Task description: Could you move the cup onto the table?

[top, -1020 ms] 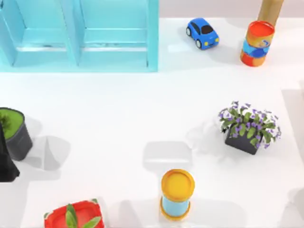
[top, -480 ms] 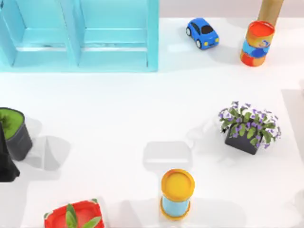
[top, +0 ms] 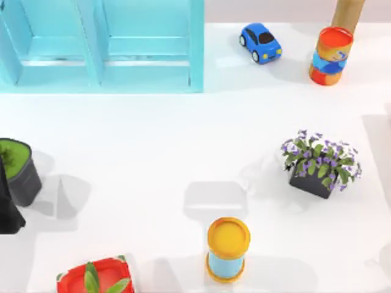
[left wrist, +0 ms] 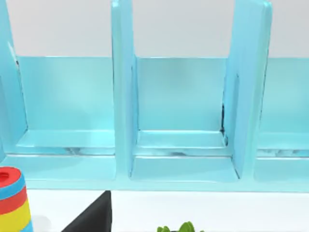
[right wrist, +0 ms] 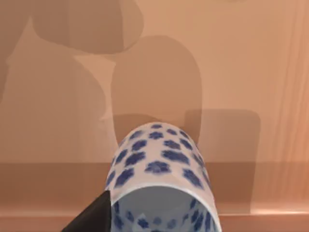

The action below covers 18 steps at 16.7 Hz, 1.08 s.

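Observation:
The cup [right wrist: 161,169], white with blue flowers, lies on its side close in the right wrist view, its mouth toward the camera. It hangs above a brown wooden surface [right wrist: 231,72] and casts a shadow on it. One dark finger [right wrist: 94,217] of my right gripper sits against the cup's side, and the gripper looks shut on it. The white table [top: 153,140] spreads across the top view. My left arm is a dark shape [top: 7,210] at the table's left edge. Its finger [left wrist: 91,220] points toward the turquoise shelf unit [left wrist: 183,121].
The shelf unit [top: 104,49] stands at the back left. A blue toy car [top: 261,43] and an orange-and-blue canister [top: 330,55] are at the back right. A flower pot [top: 321,162] is at the right, a yellow-topped canister [top: 228,249] at the front, and a grey pot [top: 18,168] and red planter [top: 95,278] at the left.
A faint shadow at the table's front right corner has shrunk toward the edge. Nothing on the table has moved.

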Each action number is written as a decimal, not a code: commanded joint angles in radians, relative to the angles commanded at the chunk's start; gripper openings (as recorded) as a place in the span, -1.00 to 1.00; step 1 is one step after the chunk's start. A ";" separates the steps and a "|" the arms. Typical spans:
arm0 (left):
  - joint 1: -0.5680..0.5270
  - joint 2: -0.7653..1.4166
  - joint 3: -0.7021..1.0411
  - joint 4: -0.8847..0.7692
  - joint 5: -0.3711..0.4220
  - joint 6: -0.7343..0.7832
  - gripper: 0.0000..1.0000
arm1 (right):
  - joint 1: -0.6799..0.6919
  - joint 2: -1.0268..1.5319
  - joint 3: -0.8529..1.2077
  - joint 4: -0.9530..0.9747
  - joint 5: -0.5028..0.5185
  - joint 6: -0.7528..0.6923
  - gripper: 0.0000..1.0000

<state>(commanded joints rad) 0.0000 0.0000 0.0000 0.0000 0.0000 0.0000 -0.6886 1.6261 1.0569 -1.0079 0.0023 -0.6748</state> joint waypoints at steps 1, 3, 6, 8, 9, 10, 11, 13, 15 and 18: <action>0.000 0.000 0.000 0.000 0.000 0.000 1.00 | 0.000 0.004 -0.037 0.043 0.000 -0.001 1.00; 0.000 0.000 0.000 0.000 0.000 0.000 1.00 | 0.000 -0.003 -0.105 0.107 -0.001 -0.002 1.00; 0.000 0.000 0.000 0.000 0.000 0.000 1.00 | -0.004 -0.019 -0.162 0.146 0.000 -0.004 1.00; 0.000 0.000 0.000 0.000 0.000 0.000 1.00 | -0.004 -0.019 -0.164 0.147 0.000 -0.005 1.00; 0.000 0.000 0.000 0.000 0.000 0.000 1.00 | -0.004 -0.019 -0.164 0.147 0.000 -0.005 1.00; 0.000 0.000 0.000 0.000 0.000 0.000 1.00 | -0.004 -0.019 -0.164 0.147 0.000 -0.005 1.00; 0.000 0.000 0.000 0.000 0.000 0.000 1.00 | -0.004 -0.019 -0.164 0.147 0.000 -0.005 0.85; 0.000 0.000 0.000 0.000 0.000 0.000 1.00 | -0.004 -0.019 -0.164 0.147 0.000 -0.005 0.55; 0.000 0.000 0.000 0.000 0.000 0.000 1.00 | -0.004 -0.019 -0.164 0.147 0.000 -0.005 0.25; 0.000 0.000 0.000 0.000 0.000 0.000 1.00 | -0.004 -0.019 -0.164 0.147 0.000 -0.005 -0.21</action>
<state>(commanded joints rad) 0.0000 0.0000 0.0000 0.0000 0.0000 0.0000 -0.6927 1.6072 0.8931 -0.8612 0.0023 -0.6794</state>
